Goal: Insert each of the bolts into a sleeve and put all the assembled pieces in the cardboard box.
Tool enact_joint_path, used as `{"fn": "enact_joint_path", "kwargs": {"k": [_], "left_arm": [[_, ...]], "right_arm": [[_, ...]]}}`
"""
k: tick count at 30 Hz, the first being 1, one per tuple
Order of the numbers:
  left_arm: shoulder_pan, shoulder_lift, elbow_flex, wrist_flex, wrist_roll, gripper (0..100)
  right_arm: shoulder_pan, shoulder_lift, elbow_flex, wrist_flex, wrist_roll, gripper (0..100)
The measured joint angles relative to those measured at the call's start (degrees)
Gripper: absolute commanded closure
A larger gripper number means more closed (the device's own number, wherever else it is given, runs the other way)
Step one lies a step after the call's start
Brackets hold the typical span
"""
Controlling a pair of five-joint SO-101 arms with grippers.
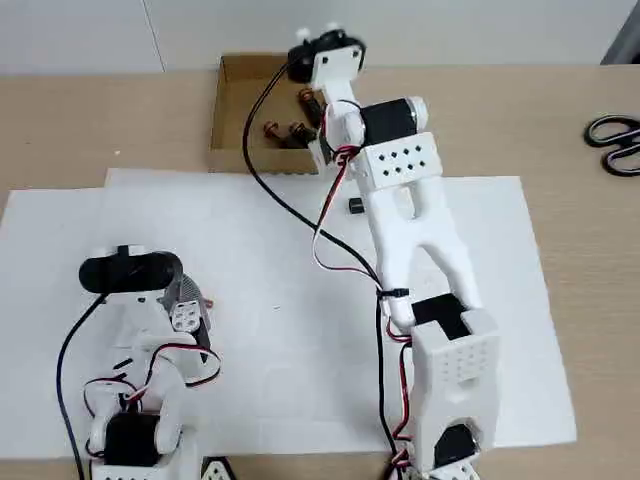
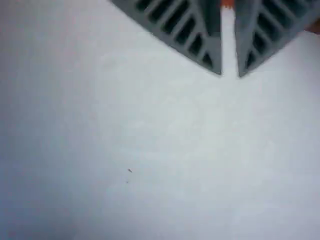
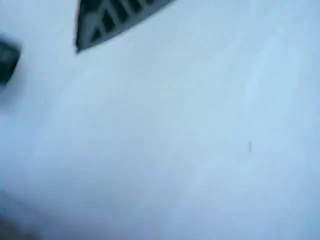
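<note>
- Judging from the high view, the job looks well along. The cardboard box at the far side of the table holds at least three assembled pieces, which lie on its floor near the wall that faces the arms.
- What seems left is a small dark piece lying loose on the white paper, just beside the right arm and near the box. I would guess it is a spare sleeve, though it is too small to be sure.
- The right gripper hangs over the box's near corner. I cannot tell whether it is open or closed, or whether it carries anything.
- The left gripper sits low over the paper, well apart from the box, its jaws drawn almost together with only a thin slit between the tips. Nothing sits between the tips. A speck of orange shows deep in the slit, and I cannot say what it is.
- The box is plain brown card, shallow, open-topped and matt.
- The pieces are short cylinders, coppery at one end and dark at the other, with a metallic sheen — likely to roll.
- The paper is smooth and flat. The gripper jaws are grey ribbed plastic, and the arms are white moulded shells with black motors.
- Scissors lie at the table's right edge, well apart from the work.
</note>
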Motion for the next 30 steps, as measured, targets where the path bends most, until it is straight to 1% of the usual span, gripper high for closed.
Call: {"fn": "enact_joint_path", "kwargs": {"k": [2, 4, 10, 15, 23, 26, 30], "left_arm": [[0.0, 0.0, 0.0, 0.0, 0.0, 99], [0.0, 0.0, 0.0, 0.0, 0.0, 99], [0.0, 0.0, 0.0, 0.0, 0.0, 99], [0.0, 0.0, 0.0, 0.0, 0.0, 99], [0.0, 0.0, -0.2, 0.0, 0.0, 99], [0.0, 0.0, -2.5, 0.0, 0.0, 99], [0.0, 0.0, -6.3, 0.0, 0.0, 99]], "right_arm": [[0.1, 0.0, 0.0, 2.6, 0.7, 79.4], [0.8, 0.0, 0.4, 3.3, 3.7, 79.4], [1.3, 0.3, 1.4, 3.8, 17.7, 79.4], [2.6, 3.7, 1.5, 3.8, 28.2, 79.4], [2.5, 8.5, 1.5, 3.8, 46.2, 79.4], [3.4, 11.0, 1.5, 3.8, 52.1, 79.4], [6.4, 14.3, 1.5, 3.7, 59.3, 79.4]]}}
